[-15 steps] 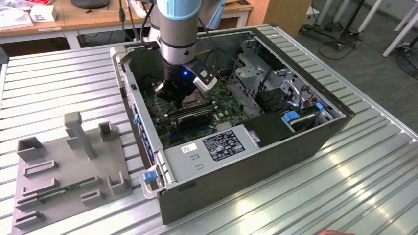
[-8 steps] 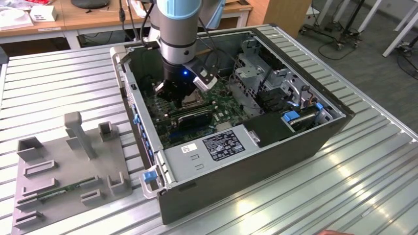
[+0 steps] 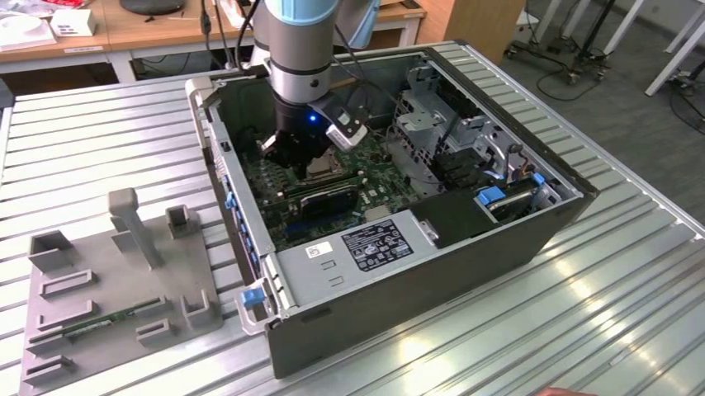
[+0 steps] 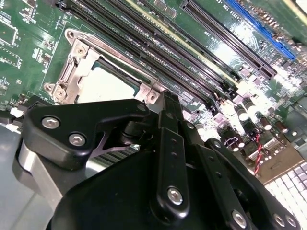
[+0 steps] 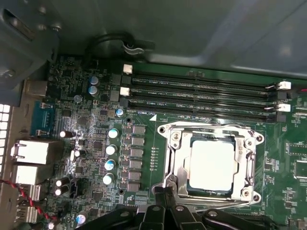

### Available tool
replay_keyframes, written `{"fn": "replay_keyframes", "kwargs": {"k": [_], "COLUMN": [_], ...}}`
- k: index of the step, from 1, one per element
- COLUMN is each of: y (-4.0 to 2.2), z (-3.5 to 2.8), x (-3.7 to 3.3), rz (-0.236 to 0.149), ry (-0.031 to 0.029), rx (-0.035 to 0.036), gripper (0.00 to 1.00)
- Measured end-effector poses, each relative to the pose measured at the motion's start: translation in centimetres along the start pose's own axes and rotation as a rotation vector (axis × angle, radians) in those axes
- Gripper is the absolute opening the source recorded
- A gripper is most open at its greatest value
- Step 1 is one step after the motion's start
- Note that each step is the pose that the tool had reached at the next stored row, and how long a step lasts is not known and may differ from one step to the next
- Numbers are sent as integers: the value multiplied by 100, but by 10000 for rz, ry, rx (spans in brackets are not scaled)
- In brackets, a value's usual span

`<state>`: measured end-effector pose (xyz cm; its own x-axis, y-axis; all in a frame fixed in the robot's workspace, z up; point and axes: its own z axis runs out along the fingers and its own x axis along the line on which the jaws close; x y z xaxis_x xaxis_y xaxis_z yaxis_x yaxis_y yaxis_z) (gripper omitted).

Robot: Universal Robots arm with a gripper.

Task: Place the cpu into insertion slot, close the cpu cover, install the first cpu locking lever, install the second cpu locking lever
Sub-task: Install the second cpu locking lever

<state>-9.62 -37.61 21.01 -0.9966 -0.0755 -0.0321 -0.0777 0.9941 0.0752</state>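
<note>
The cpu (image 5: 212, 165) lies flat in the insertion slot (image 5: 192, 191) on the green board, its silver-grey top showing. The cpu cover (image 5: 174, 153) lies down over it, its silvery frame ringing the chip. In the second wrist view the cpu (image 4: 108, 86) and the cpu cover (image 4: 76, 60) sit just beyond my black fingers. My gripper (image 5: 165, 192) hangs at the socket's edge, shut, tips by a thin wire lever (image 5: 168, 178) at the frame's corner. In the exterior view the gripper (image 3: 300, 161) reaches down into the open computer case, right beside the socket (image 3: 323, 170).
Long black memory slots (image 5: 201, 96) run beside the socket. Capacitors (image 5: 111, 149) and rear ports (image 5: 31, 152) stand on its other side. The case walls (image 3: 226, 177), drive cage (image 3: 435, 124) and power supply (image 3: 364, 247) hem in the arm. A grey fixture tray (image 3: 111, 285) lies at the exterior view's left.
</note>
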Motion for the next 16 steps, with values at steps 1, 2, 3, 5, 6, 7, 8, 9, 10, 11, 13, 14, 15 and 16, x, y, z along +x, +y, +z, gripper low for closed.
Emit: {"fn": "replay_keyframes", "kwargs": {"k": [1,2,3,5,6,7,8,9,10,11,13,14,15,16], "y": [1,2,3,4,5,6,7,9,10,11,13,14,15,17], "z": [-12,-24,-36,-60,-73,-88,-101,-116,-131,-145,-175,-190,-206,-223], "x": [-1,-1,-2,-4,-5,-6,-7,-8,-9,-10,-11,-12,-14,-15], "rz": [1,2,5,9,11,12,12,13,13,13,14,15,16,16], "ry": [1,1,1,3,4,5,5,6,7,8,9,10,10,11], "rx": [8,17,25,41,51,61,70,80,91,102,120,127,134,144], "gripper": [11,11,11,11,11,11,11,11,11,11,11,11,11,11]}}
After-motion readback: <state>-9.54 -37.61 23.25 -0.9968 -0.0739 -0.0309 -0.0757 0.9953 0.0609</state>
